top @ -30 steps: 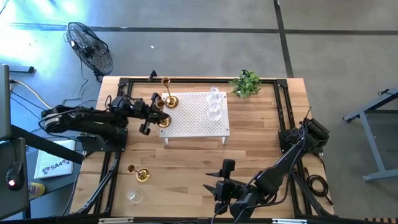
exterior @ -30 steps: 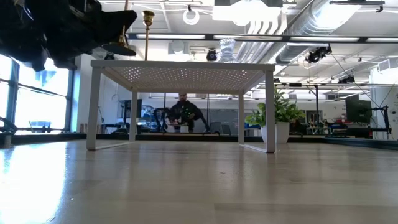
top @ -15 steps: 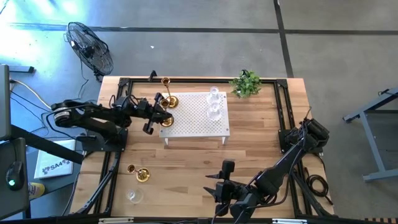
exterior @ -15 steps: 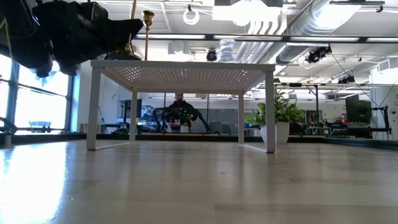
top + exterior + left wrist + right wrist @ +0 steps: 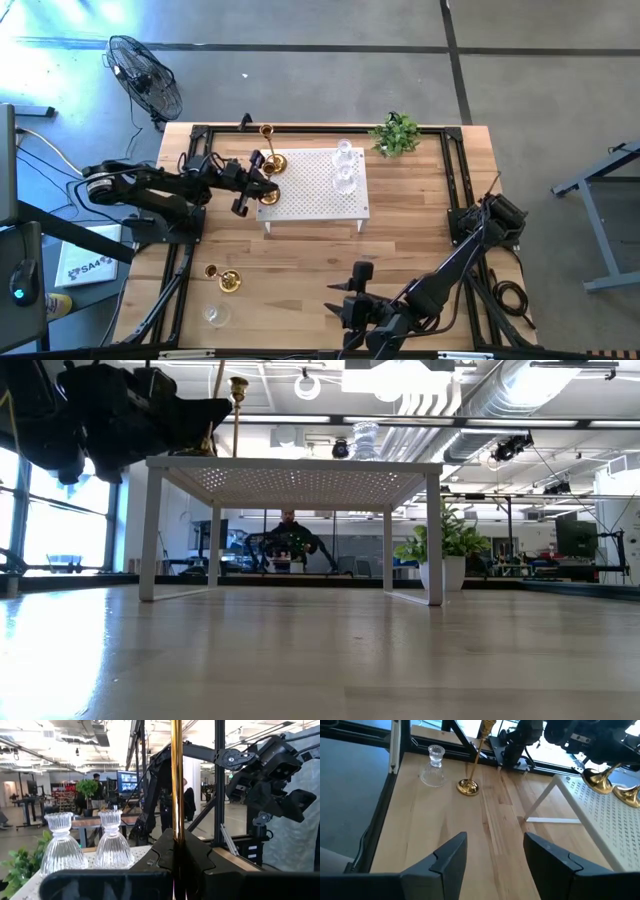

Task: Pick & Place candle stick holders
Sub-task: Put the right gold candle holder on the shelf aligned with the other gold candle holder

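Step in hand, as judged: placement of a gold brass candle stick holder [image 5: 263, 192] on the white perforated stand [image 5: 315, 185]. The left gripper [image 5: 256, 183] is seen in the high view at the stand's left edge, its fingers clamped on the holder's stem, with the flared base just over the corner of the stand. Whether the base already rests on the perforated top cannot be told from above.

Already on the stand: a second brass holder [image 5: 271, 160] near the back left, and two clear glass holders [image 5: 345, 168] toward the right. Not yet placed, on the wooden table [image 5: 420, 220] at front left: one brass holder [image 5: 228, 281] and one glass holder [image 5: 214, 314].

The right gripper [image 5: 352, 308] waits at the table's front edge, fingers apart, nothing between them.

Next move, as judged: the base needs to be set flat and upright on the stand, clear of its neighbour, before the fingers are parted; the tall stem makes tipping a risk.

View differences: the left wrist view shows the brass stem [image 5: 177, 795] held vertical between the fingers, which the high view cannot confirm. The right wrist view shows the two remaining holders [image 5: 469, 786] upright and close together. The low view shows the stand's legs and a person in the room behind.
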Controlling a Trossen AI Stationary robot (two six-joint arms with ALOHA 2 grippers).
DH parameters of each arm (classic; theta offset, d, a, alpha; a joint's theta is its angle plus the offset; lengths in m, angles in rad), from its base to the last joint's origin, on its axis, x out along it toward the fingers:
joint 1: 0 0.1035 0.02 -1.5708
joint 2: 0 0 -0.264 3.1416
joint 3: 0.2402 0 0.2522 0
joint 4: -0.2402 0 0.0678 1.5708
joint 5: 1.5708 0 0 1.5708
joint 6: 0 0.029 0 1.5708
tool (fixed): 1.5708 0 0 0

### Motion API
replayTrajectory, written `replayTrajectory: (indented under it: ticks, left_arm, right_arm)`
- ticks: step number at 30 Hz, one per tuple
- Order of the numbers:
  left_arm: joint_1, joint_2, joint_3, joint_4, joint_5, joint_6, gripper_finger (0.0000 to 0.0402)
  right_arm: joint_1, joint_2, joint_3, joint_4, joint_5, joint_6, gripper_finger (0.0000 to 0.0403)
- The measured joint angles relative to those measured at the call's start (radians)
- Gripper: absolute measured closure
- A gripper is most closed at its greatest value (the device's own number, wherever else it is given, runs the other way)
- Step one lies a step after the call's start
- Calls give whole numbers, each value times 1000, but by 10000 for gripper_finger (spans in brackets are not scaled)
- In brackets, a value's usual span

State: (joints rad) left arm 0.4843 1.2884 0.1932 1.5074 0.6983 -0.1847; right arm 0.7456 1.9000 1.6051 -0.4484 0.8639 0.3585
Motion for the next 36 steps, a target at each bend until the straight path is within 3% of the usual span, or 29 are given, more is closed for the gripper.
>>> replayTrajectory:
  ticks: [16,36]
  left_arm:
    - [0,1,0,-22,-2,53,396]
    - [1,120,51,-7,-21,75,396]
  right_arm:
    - [0,0,0,8,-10,-19,214]
    - [0,0,0,5,-32,-25,214]
